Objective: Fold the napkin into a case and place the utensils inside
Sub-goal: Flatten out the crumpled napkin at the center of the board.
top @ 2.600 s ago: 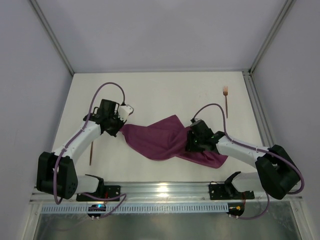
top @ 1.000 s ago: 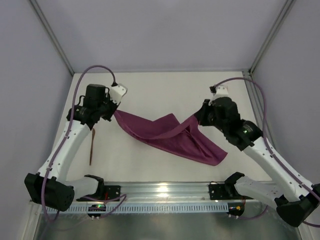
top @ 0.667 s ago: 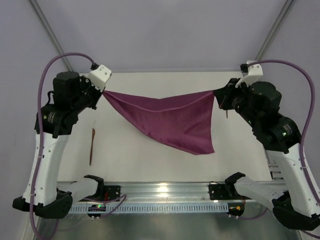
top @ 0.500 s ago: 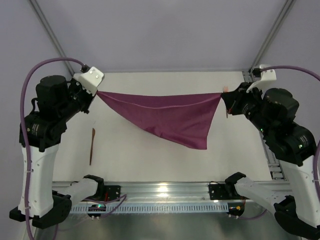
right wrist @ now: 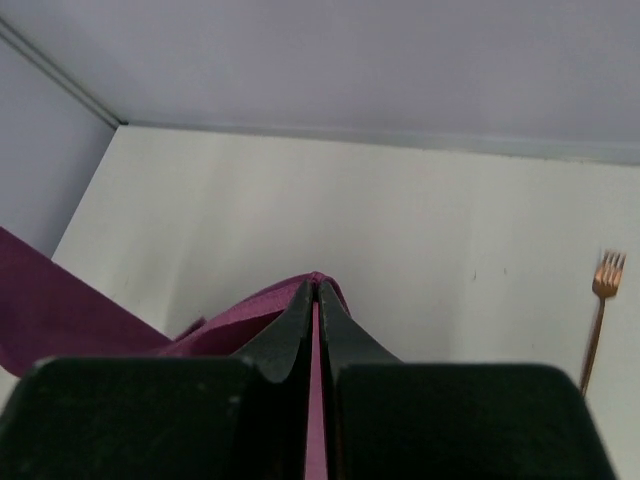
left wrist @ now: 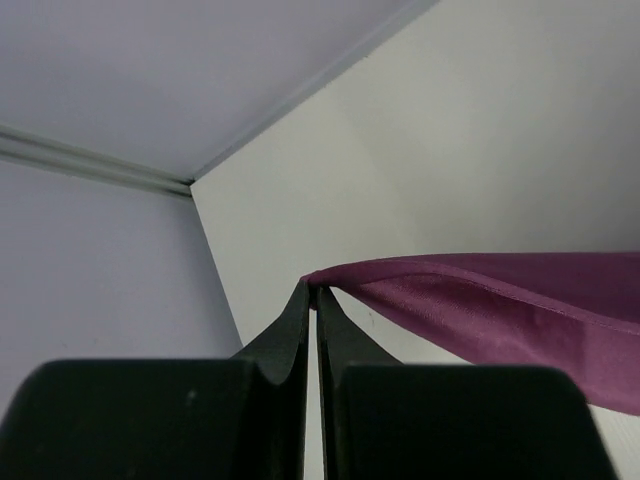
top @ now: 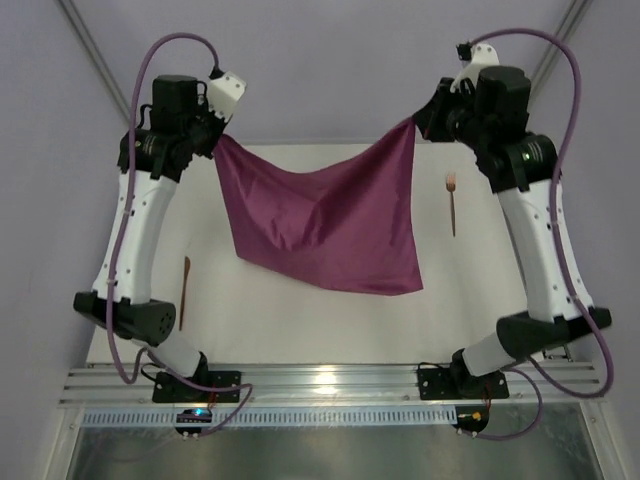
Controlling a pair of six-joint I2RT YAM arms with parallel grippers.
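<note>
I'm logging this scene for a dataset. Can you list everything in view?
napkin: one, maroon, hanging spread over the table, held by its two upper corners
fork: one, copper, flat on the table, right of the napkin
second utensil: one, copper, thin, on the table left of the napkin; type unclear
table: one, white
rail: one, silver, along the near edge
arms: two, white and black, left and right; the jaws of each are shut on a napkin corner
</note>
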